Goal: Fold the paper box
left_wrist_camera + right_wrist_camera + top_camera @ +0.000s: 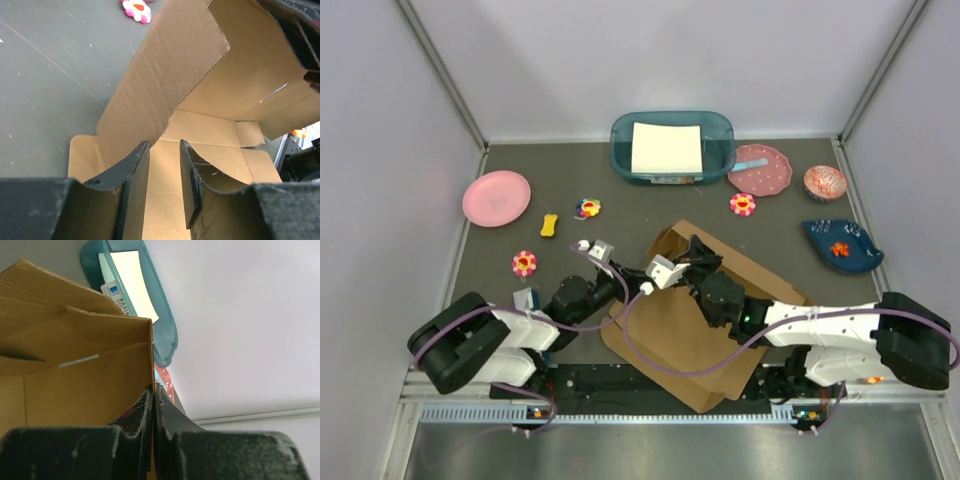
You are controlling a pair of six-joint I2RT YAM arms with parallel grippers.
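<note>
Paper box [685, 335], half-raised on the table [500, 250], could slump flat: only the right jaws pinch 1 upright wall [90, 385], while the left jaws stand parted and empty beside a leaning, unsupported flap [165, 75].

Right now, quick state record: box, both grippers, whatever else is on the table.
box: box partly folded, base flat, far walls raised, near flaps flat
left: left gripper open over the box floor, beside a raised flap, nothing between the jaws
right: right gripper shut on the edge of a raised box wall
back: teal bin holding a white sheet
left side: pink plate
</note>
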